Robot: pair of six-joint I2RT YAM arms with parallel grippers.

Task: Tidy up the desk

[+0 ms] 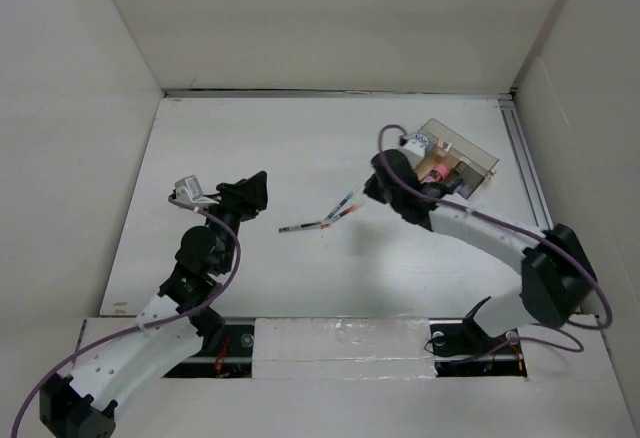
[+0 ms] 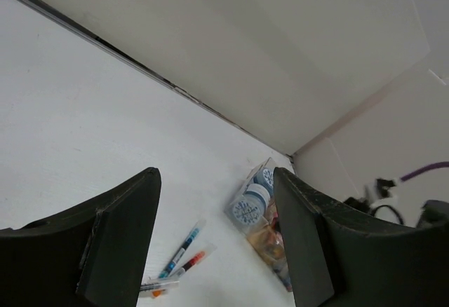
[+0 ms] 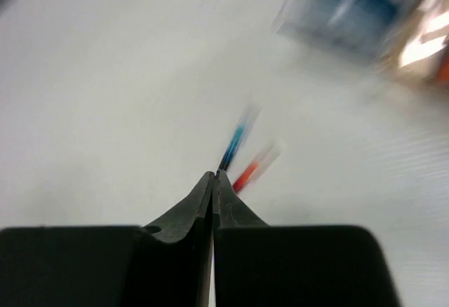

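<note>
Plainly the right fingers (image 3: 214,181) are shut tip to tip, nothing seen between them, still in the air, not yet at the blue pen (image 3: 235,139). A lift now would likely leave it lying on the white surface (image 1: 300,148) that spreads under both arms, and a nudge could roll it against the red pen (image 3: 254,170) beside it. The left fingers (image 1: 258,193) hang open and empty, well apart. The clear box (image 1: 462,153) sits just behind the right arm; nothing blocks the way.
</note>
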